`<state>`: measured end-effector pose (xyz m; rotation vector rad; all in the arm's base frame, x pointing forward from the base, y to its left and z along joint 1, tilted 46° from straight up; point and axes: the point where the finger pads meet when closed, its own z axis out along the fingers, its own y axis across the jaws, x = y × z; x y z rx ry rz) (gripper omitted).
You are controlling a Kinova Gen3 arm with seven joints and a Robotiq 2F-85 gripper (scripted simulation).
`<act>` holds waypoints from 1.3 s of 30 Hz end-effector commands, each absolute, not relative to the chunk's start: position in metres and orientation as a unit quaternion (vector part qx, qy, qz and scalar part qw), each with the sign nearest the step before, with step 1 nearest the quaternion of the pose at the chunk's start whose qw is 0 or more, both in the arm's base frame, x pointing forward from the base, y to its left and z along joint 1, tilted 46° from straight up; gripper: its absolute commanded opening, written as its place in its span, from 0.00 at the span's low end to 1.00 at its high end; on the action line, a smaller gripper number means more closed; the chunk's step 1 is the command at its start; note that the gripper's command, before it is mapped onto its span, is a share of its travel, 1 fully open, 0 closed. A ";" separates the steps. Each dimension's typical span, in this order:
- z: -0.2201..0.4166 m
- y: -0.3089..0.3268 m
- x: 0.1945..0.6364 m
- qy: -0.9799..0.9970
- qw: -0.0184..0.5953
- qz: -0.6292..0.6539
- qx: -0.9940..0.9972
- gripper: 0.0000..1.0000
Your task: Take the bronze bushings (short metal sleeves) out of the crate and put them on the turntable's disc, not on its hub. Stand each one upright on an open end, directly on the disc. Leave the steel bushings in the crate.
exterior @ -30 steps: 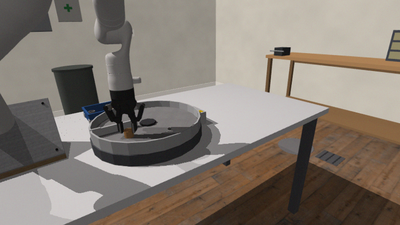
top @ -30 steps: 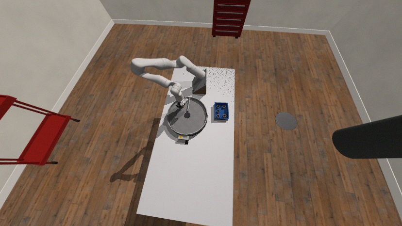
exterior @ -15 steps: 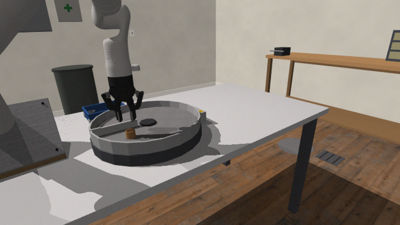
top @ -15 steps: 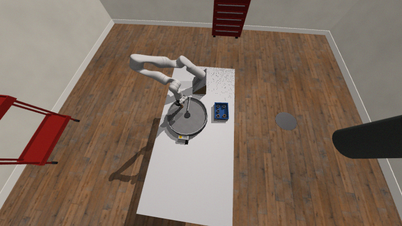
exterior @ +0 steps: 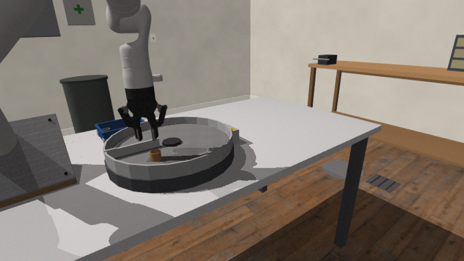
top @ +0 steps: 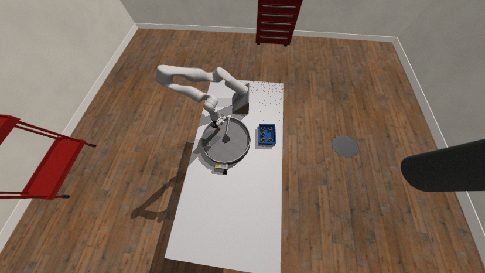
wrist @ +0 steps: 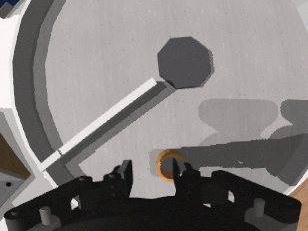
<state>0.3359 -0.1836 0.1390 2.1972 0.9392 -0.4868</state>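
A bronze bushing (exterior: 154, 155) (wrist: 169, 162) stands upright on an open end on the turntable's grey disc (exterior: 201, 139) (top: 235, 144) (wrist: 120, 41), between the raised rim and the dark hub (exterior: 171, 141) (top: 225, 138) (wrist: 185, 61). My gripper (exterior: 146, 136) (wrist: 152, 169) hangs a little above the disc, behind the bushing, with its fingers partly apart and nothing between them. The bushing is free of the fingers. The blue crate (top: 259, 134) (exterior: 111, 125) sits beyond the turntable with several bushings in it; their colours are too small to tell apart.
A pale bar (exterior: 133, 149) (wrist: 100, 123) (top: 227, 129) runs from the disc's rim to the hub, close to the gripper. A raised wall rings the disc. The arm's slanted base plate (exterior: 35, 155) stands left of the turntable. A small control box (top: 220, 166) sits at the turntable's right.
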 end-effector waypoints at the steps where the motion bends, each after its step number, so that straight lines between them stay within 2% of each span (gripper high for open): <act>1: 0.139 -0.183 0.336 0.362 0.345 -0.187 0.846 0.40; 28: 0.132 -0.176 0.339 0.362 0.344 -0.187 0.846 0.39; 39: 0.068 -0.116 0.360 0.362 0.344 -0.187 0.846 0.39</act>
